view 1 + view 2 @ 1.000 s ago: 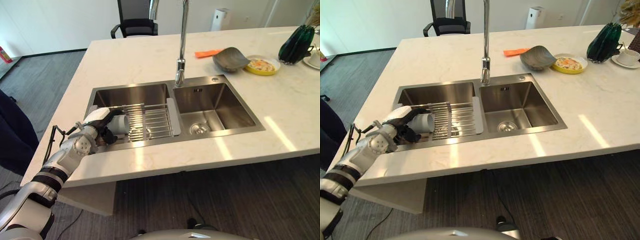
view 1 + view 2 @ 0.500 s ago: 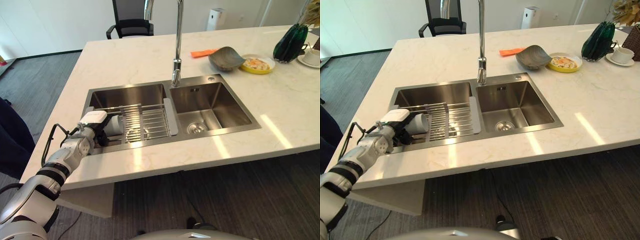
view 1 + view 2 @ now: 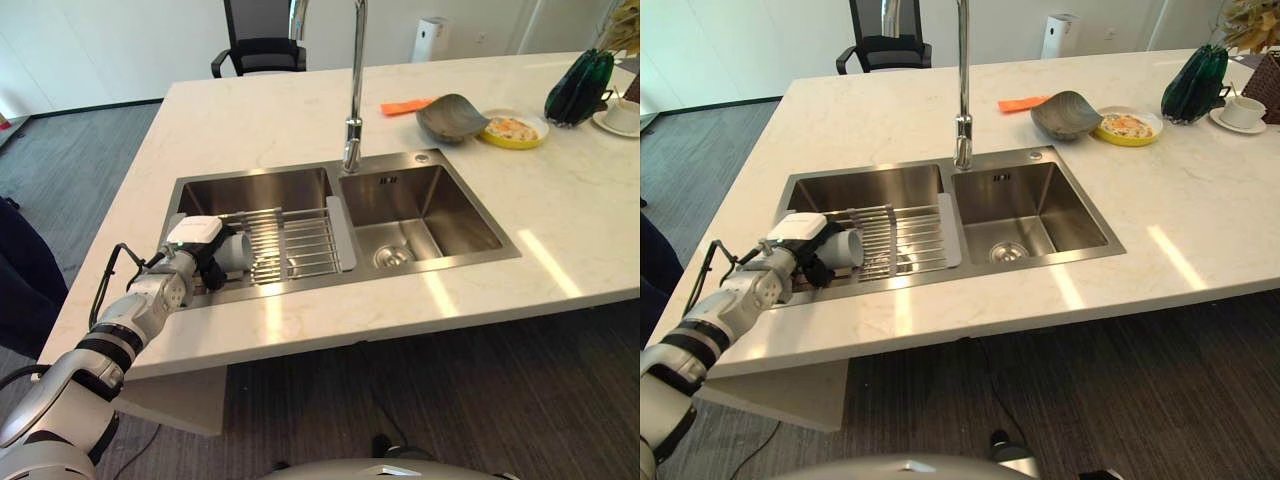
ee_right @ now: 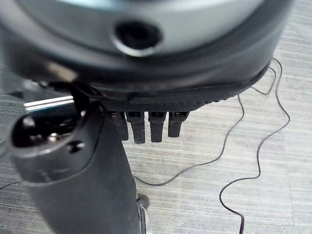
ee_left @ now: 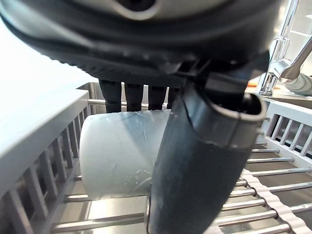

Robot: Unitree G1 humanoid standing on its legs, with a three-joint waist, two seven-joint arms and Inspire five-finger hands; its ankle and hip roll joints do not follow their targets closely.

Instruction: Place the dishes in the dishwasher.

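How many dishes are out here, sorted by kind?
Cups: 2, a white cup on its side in the left robot hand, and a cup on a saucer
Bowls: 1, grey bowl
Plates: 1, yellow plate
Saucers: 1, saucer
Total: 5
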